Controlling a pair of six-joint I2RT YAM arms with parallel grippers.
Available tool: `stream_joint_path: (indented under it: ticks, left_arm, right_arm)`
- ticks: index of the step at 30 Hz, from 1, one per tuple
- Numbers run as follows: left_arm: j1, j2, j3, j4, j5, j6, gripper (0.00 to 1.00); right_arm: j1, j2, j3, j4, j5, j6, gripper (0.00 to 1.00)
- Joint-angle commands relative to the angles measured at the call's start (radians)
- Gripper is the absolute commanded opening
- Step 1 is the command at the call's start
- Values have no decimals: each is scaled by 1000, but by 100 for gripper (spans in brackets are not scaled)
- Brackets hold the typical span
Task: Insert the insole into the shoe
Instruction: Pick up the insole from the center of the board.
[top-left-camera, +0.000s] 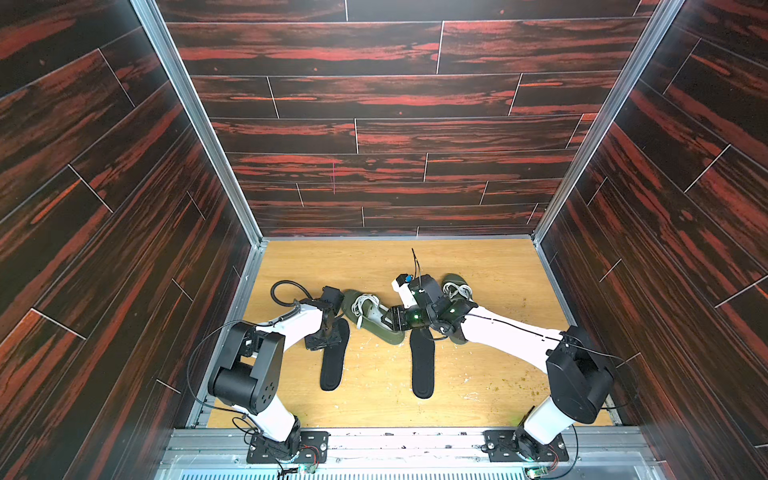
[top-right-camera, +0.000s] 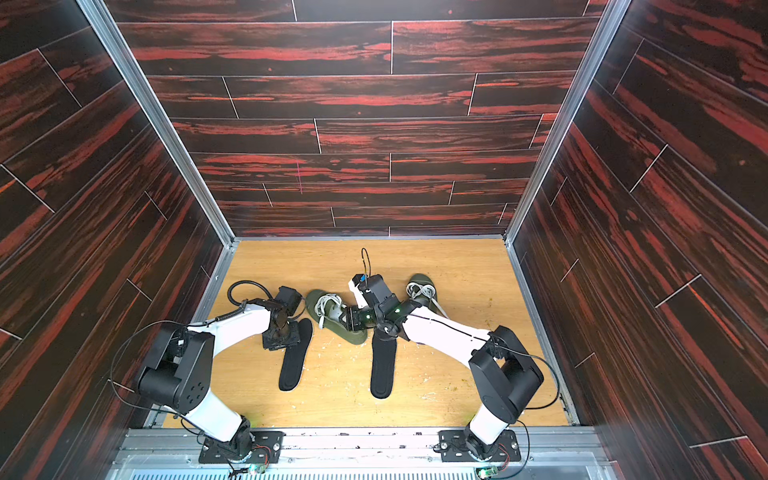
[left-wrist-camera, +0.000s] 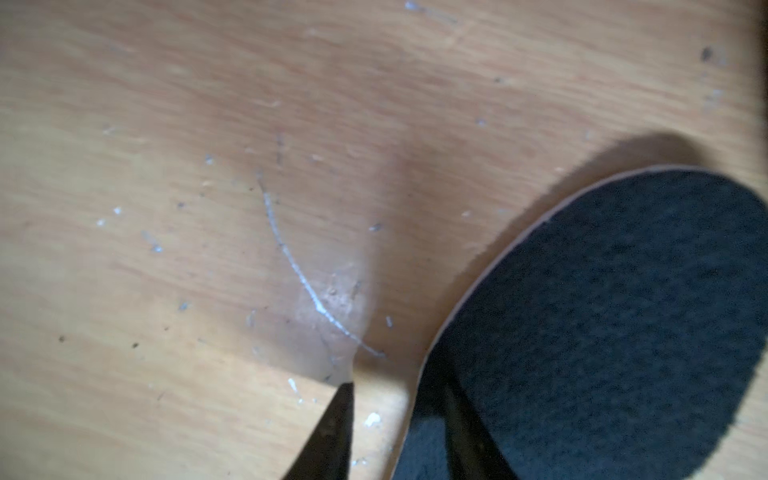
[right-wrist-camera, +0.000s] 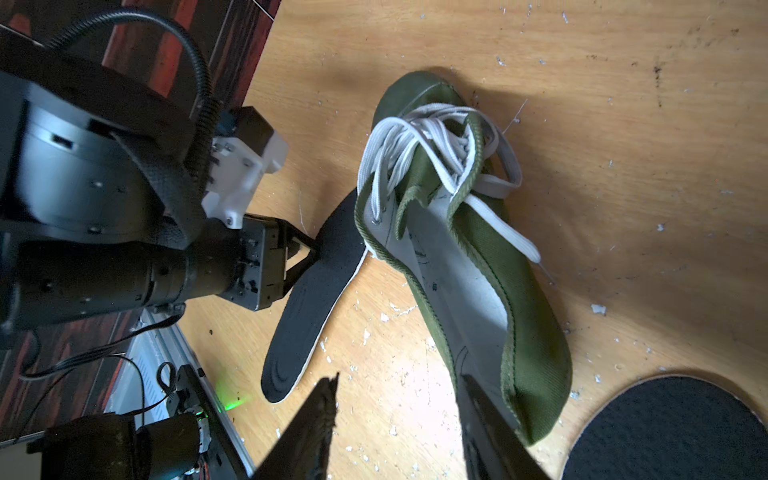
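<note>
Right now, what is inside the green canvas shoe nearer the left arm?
Only pale grey lining shows inside the green canvas shoe; a flat black insole lies outside it. The tongue and white laces cover the toe end; the right gripper hides part of the heel.

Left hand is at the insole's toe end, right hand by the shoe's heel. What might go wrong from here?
The left hand stands open astride the edge of the insole, half over the table; closing may push the flat insole aside instead of pinching it.
The laces lie bunched at the mouth of the shoe and could snag the insole.
The right hand is open, not yet clamping the shoe, so it may slide.
</note>
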Motion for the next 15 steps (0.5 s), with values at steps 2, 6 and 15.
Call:
stream_joint_path:
  ticks: [2, 6, 15]
  left_arm:
    - [4, 63, -53, 84, 100, -12, 27]
    - [4, 20, -63, 91, 93, -41, 13]
    - [4, -201, -52, 57, 40, -148, 0]
  right_arm:
    - [1, -9, 1, -12, -11, -11, 51]
    - [2, -11, 2, -10, -15, -9, 50]
    - [2, -23, 15, -14, -35, -18, 50]
